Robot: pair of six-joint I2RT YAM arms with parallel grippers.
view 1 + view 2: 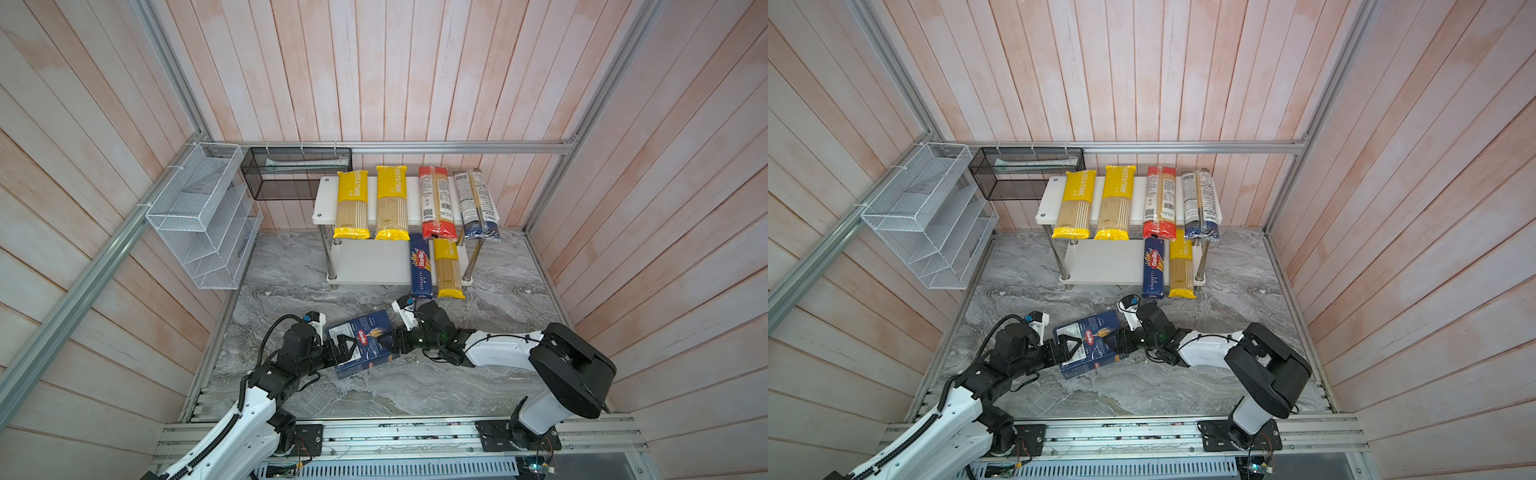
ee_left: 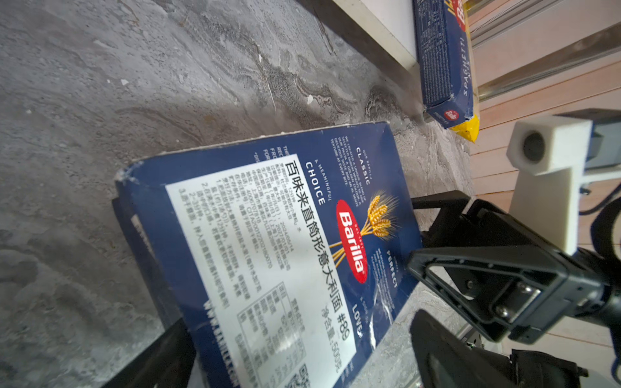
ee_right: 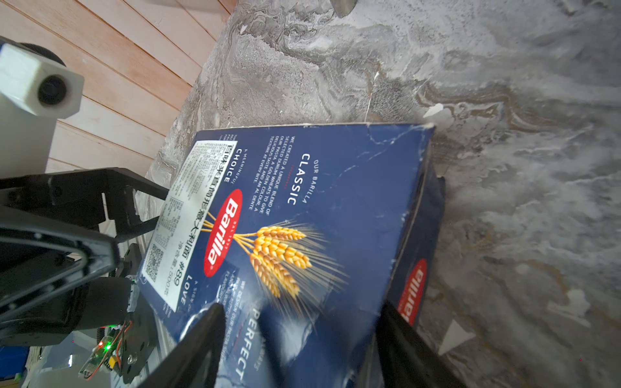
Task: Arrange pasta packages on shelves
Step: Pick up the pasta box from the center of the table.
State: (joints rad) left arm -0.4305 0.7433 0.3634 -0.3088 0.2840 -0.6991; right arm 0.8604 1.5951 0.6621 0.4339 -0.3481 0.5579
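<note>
Left tool (image 1: 347, 347): open around a wide, flat, dark blue cardboard Barilla box (image 1: 372, 328), with one finger across the printed face and the other beneath it. In the left wrist view the box (image 2: 268, 242) runs out from between the two fingers, and there is shadow under its edge. I cannot tell whether any part of it rests on the surface.

Right tool (image 1: 394, 343): it meets the same box from the opposite side, jaws part way apart and straddling the box's edge. That part of the right wrist view is blurred, so I cannot tell whether the jaws press on the cardboard.

The box sits over the grey marble-patterned table (image 1: 415, 382), between the two arms and well apart from the rack.

Rack, at the back wall:
- **Upper white shelf board (image 1: 411, 199):** two yellow PASTATIME spaghetti bags (image 1: 352, 203) (image 1: 392, 203), a red-ended bag (image 1: 434, 203) and a dark-blue-ended bag (image 1: 478, 205). They lie side by side, and each hangs over the front edge.
- **Lower white shelf board (image 1: 370, 262):** a narrow dark blue Barilla spaghetti box (image 1: 420, 266) just beside a third yellow bag (image 1: 449, 268), both at the right end and both overhanging. The left part of the board is bare.

A white wire mesh basket (image 1: 195, 212) is on the left wall. A black mesh basket (image 1: 291, 174) hangs from the back rail.
</note>
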